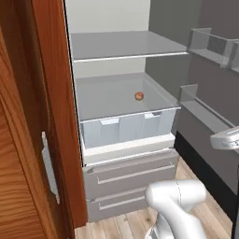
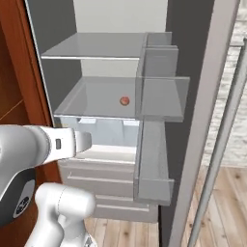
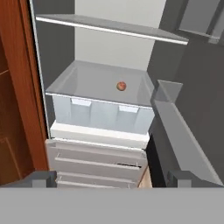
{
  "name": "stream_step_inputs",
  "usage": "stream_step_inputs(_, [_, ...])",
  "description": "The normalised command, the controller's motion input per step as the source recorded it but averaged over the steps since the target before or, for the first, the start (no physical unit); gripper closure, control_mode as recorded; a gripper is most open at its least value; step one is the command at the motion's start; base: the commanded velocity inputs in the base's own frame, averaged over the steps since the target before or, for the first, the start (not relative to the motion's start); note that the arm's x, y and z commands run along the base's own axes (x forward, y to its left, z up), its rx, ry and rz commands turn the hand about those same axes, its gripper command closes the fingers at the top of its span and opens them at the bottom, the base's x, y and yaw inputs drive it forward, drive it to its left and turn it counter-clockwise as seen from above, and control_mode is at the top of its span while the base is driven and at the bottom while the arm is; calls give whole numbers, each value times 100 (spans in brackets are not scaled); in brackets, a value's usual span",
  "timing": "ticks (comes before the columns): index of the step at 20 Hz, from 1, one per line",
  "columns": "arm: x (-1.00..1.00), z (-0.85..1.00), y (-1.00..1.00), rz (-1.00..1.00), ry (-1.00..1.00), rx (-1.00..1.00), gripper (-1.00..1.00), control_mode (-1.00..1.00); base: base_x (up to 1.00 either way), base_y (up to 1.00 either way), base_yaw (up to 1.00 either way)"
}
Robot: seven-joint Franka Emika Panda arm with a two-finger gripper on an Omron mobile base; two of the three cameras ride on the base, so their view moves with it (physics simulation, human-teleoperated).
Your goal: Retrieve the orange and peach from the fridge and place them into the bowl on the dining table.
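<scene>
Fridge [image 1: 126, 140] stands open beside a red-brown cabinet [image 1: 28, 140] on a pale wood floor [image 1: 135, 224], with two grey shelves, one crisper and two drawers below. One peach [image 3: 121, 86] lies about midway back on the lower shelf [image 3: 92, 83]; jaws spread, empty, well short of it.

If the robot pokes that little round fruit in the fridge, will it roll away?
Probably yes. The peach is a ball lying loose on a flat, smooth grey shelf, so a nudge would likely send it rolling. It looks small, so probably light to lift.
</scene>
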Motion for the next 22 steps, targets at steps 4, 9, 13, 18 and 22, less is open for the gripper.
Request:
stream_step_inputs(4, [0,0,0,0,0,0,-100,100,100,22,-11])
stream_step_inputs(9, [0,0,0,0,0,0,-100,100,100,30,-12])
stream_step_inputs(13, [0,0,0,0,0,0,-100,100,82,44,-14])
stream_step_inputs(18, [0,0,0,0,0,0,-100,100,46,37,-11])
stream_step_inputs(22, [0,0,0,0,0,0,-100,100,23,16,-4])
